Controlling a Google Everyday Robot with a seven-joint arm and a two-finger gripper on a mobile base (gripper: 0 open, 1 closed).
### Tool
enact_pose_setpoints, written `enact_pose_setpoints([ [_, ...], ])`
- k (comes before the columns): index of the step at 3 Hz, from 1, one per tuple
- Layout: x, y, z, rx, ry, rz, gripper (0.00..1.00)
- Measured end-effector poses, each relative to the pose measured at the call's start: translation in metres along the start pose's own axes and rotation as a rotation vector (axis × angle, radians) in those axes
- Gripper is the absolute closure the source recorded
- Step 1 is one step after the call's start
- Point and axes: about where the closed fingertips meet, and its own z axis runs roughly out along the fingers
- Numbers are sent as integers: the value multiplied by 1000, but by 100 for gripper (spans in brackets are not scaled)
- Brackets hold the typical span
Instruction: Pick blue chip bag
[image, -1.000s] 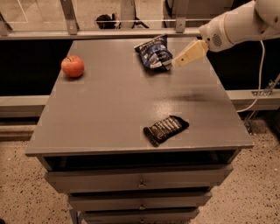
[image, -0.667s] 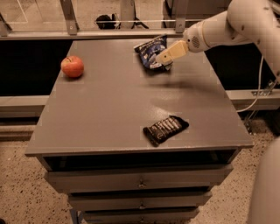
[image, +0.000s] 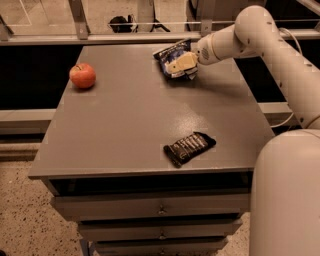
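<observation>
The single camera view shows the gripper (image: 176, 66) at the far right part of a grey table (image: 125, 115), at the end of a white arm (image: 260, 30) that reaches in from the upper right. The gripper lies directly over the blue chip bag (image: 171, 51), covering its nearer half. It appears to be touching the bag's wrinkled surface. Whether it is grasping the bag or merely resting against it cannot be told from this angle. The bag sits on the tabletop near the far edge. Its dark glossy top corner, with pale markings, shows just beyond and slightly to the left of the gripper as the camera sees it. A red apple (image: 82, 75) rests on the table well to the left of the gripper in the picture, at about the same depth and close to the table's left edge. It is well apart from both the gripper and the bag. A flat black bar wrapper (image: 189, 148) with white lettering lies toward the camera from the gripper, near the table's front edge. It is turned at a slant and is well clear of the bag. Under the tabletop, below the wrapper, are grey drawer fronts (image: 160, 207) with small knobs. A rounded white part of the robot's body (image: 287, 195) fills the lower right corner, nearer the camera than the gripper. Speckled floor (image: 20, 210) shows at the lower left.
</observation>
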Motion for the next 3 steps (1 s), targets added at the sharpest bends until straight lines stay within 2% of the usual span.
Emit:
enact_pose_setpoints([
  [1, 1, -4, 5, 0, -12, 2, 42],
  [2, -13, 4, -18, -27, -66, -41, 73],
  [3, -27, 23, -47, -77, -116, -82, 96],
])
